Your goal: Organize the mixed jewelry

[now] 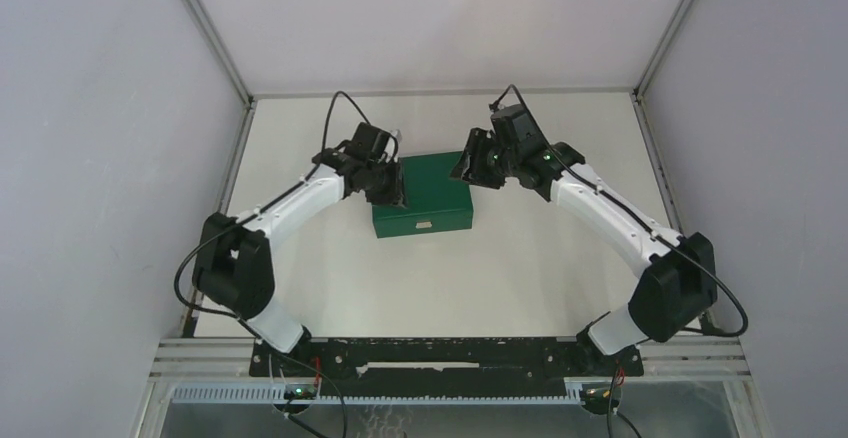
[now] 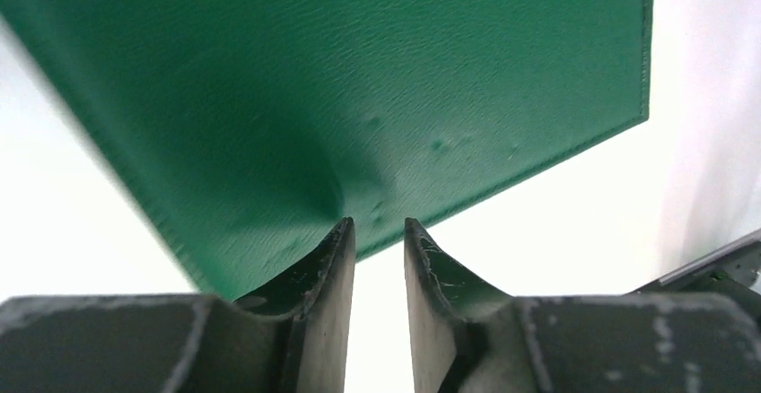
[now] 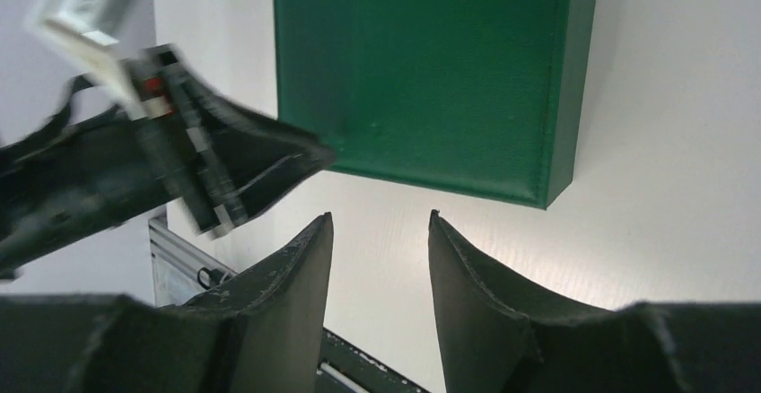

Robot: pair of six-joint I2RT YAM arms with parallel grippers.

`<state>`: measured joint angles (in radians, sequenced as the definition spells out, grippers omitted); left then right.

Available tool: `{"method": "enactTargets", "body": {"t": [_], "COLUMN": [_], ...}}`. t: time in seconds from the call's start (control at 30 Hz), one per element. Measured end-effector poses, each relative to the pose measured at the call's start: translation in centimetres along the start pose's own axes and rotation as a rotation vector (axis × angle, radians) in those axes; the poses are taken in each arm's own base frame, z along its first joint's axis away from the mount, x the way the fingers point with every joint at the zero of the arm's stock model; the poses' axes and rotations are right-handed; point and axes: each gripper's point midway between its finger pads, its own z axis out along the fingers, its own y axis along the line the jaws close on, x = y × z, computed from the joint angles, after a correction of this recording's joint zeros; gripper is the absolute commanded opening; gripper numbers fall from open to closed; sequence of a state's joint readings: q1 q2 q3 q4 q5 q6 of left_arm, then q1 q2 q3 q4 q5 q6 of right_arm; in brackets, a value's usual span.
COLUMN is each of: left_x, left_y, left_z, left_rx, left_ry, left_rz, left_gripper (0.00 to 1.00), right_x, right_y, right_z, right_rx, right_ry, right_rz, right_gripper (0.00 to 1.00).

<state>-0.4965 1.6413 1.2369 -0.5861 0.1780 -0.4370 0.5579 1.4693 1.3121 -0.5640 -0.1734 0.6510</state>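
A closed dark green box [image 1: 430, 196] sits mid-table with a small pale clasp on its near side. No rings or chain show in any view; the mixed jewelry is hidden or out of view. My left gripper [image 1: 392, 188] is at the box's left edge. In the left wrist view the gripper [image 2: 379, 224] is slightly open and empty, its tips at the edge of the green lid [image 2: 359, 79]. My right gripper [image 1: 468, 166] is at the box's far right corner. In the right wrist view it [image 3: 380, 218] is open and empty, just short of the box [image 3: 422, 70].
The white table [image 1: 520, 278] is walled by grey panels on three sides. Metal rails run along the table's left and right edges. The left arm's wrist [image 3: 170, 160] shows at the left of the right wrist view, close to the box.
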Motion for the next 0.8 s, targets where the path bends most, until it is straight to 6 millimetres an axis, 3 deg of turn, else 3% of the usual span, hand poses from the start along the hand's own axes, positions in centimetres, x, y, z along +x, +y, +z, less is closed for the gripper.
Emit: {"method": "enactTargets", "body": {"t": [0.17, 0.27, 0.37, 0.5, 0.57, 0.63, 0.73, 0.8], "left_x": [-1.8, -3.6, -4.5, -5.3, -6.2, -7.5, -10.3, -12.2], "left_y": [0.8, 0.3, -0.4, -0.8, -0.8, -0.9, -1.1, -1.2], "left_z": [-5.0, -8.7, -11.5, -14.1, -15.6, -17.6, -21.8, -25.3], "left_rx": [-0.049, -0.028, -0.001, 0.003, -0.006, -0.017, -0.036, -0.055], "left_ry": [-0.091, -0.198, -0.270, -0.317, -0.351, -0.399, -0.520, -0.625], "left_rz": [-0.005, -0.004, 0.002, 0.000, -0.005, -0.012, -0.025, -0.034], "left_gripper": [0.35, 0.36, 0.37, 0.42, 0.43, 0.44, 0.47, 0.52], "right_x": [0.7, 1.8, 3.8, 1.3, 0.4, -2.1, -10.2, -15.2], "right_y": [-0.9, -2.2, -4.7, -4.0, -3.5, -1.7, 2.0, 2.3], "right_z": [3.1, 6.7, 10.3, 8.9, 6.7, 3.1, -6.5, -14.9], "right_rx": [0.044, 0.087, 0.154, 0.159, 0.159, 0.125, 0.032, 0.023], "right_ry": [0.035, 0.083, 0.161, 0.110, 0.089, 0.016, -0.286, -0.544], "right_rz": [-0.013, -0.025, -0.021, -0.052, -0.075, -0.106, -0.142, -0.145], "right_gripper": [0.51, 0.49, 0.47, 0.54, 0.60, 0.66, 0.80, 0.87]}}
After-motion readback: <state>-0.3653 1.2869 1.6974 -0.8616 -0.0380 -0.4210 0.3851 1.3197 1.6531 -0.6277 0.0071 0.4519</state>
